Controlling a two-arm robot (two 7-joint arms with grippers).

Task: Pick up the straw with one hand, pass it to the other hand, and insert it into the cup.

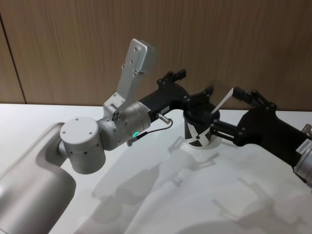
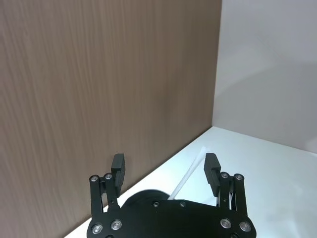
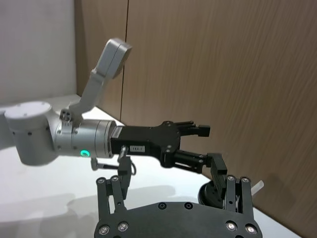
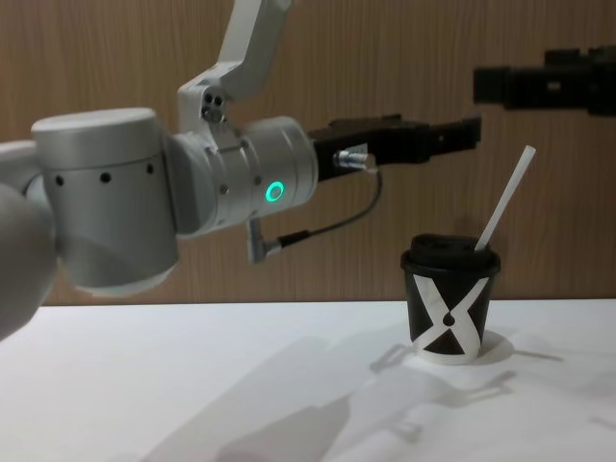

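Observation:
The black cup (image 4: 449, 300) with its white X stands on the white table (image 4: 192, 385). The white straw (image 4: 506, 196) sticks out through the lid, leaning to the right, and nothing holds it. My left gripper (image 4: 454, 134), on the silver wrist with the green ring, hovers open just above and left of the cup (image 1: 197, 132); its wrist view has the straw (image 2: 186, 177) past the open fingers (image 2: 118, 166). My all-black right gripper (image 4: 508, 85) is open, higher up beside the straw's top (image 1: 224, 102). The cup (image 3: 212, 192) and straw (image 3: 257, 186) show beyond the right gripper (image 3: 171, 171).
A brown wood-panel wall (image 1: 219, 39) rises close behind the cup. The left arm's silver elbow (image 1: 83, 144) takes up the near left of the table. Bare white tabletop (image 1: 195, 195) stretches in front of the cup.

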